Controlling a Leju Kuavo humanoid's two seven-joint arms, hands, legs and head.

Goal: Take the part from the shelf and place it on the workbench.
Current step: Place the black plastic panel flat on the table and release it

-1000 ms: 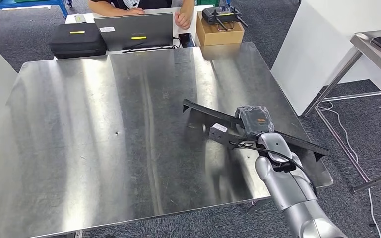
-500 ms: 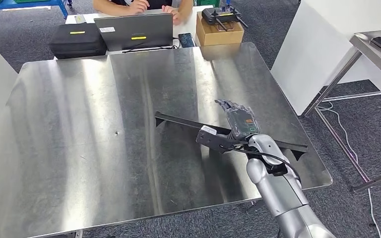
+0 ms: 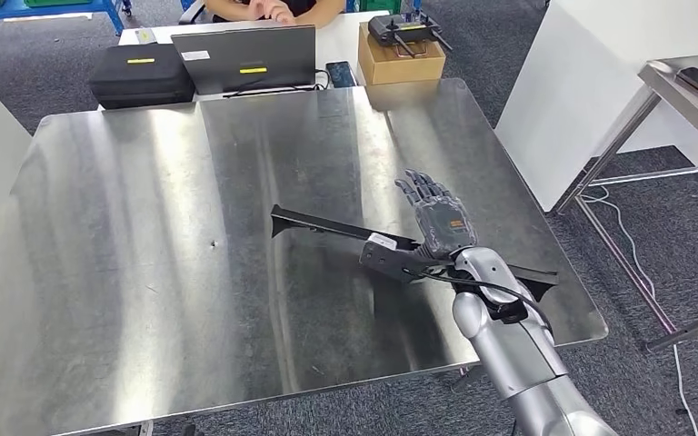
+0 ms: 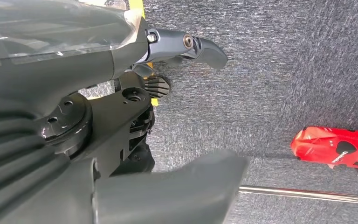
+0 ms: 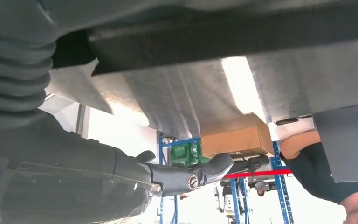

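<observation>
At the counter's near right corner, the robot's right hand (image 3: 436, 221) hovers with fingers spread, gripping nothing, directly above the part (image 3: 327, 227), a long black bar. The part rests on its long edge on the steel counter (image 3: 145, 227), slanting from mid-surface toward the right edge, one end just short of it. Placement looks done; a clean finish calls for lifting the hand straight up without snagging the bar. The left hand (image 4: 121, 112) hangs over carpet, its grip state unclear. At the far edge sit a laptop (image 3: 244, 56) and cardboard box (image 3: 402, 56).
</observation>
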